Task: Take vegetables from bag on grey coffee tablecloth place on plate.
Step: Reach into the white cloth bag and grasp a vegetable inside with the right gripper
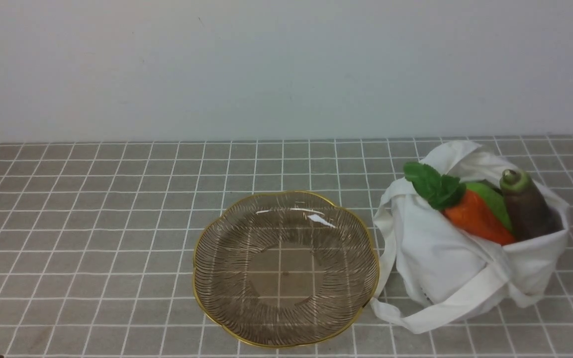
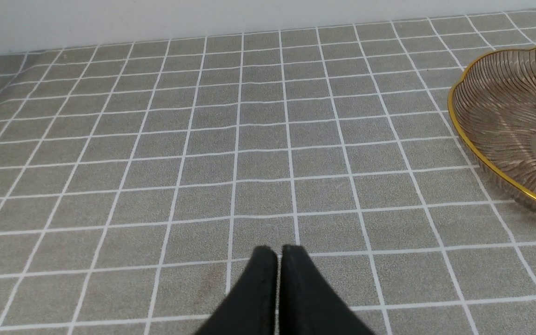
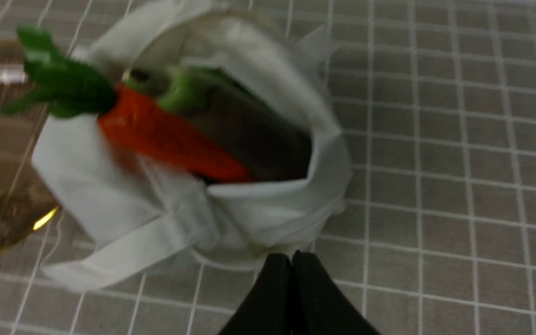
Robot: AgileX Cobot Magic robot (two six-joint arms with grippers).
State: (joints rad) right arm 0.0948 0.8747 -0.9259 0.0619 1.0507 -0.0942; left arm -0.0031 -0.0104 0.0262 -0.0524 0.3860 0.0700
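The white cloth bag (image 1: 445, 258) stands on the grey grid tablecloth (image 1: 92, 223), right of the glass plate (image 1: 217, 268) with the gold rim. An orange carrot (image 1: 475, 219) with green leaves, a green cucumber (image 1: 493, 201) and a dark eggplant (image 1: 527, 209) stick out of its mouth. The plate holds nothing. My left gripper (image 2: 278, 253) is shut and empty over bare cloth, left of the plate (image 2: 505, 121). My right gripper (image 3: 291, 258) is shut and empty just before the bag (image 3: 110, 186), with the carrot (image 3: 165, 139) and eggplant (image 3: 249, 135) beyond it. Neither arm shows in the front view.
A plain white wall (image 1: 286, 64) rises behind the far edge of the tablecloth. A long flat strap (image 1: 445, 306) loops out of the bag onto the cloth near the plate's right rim.
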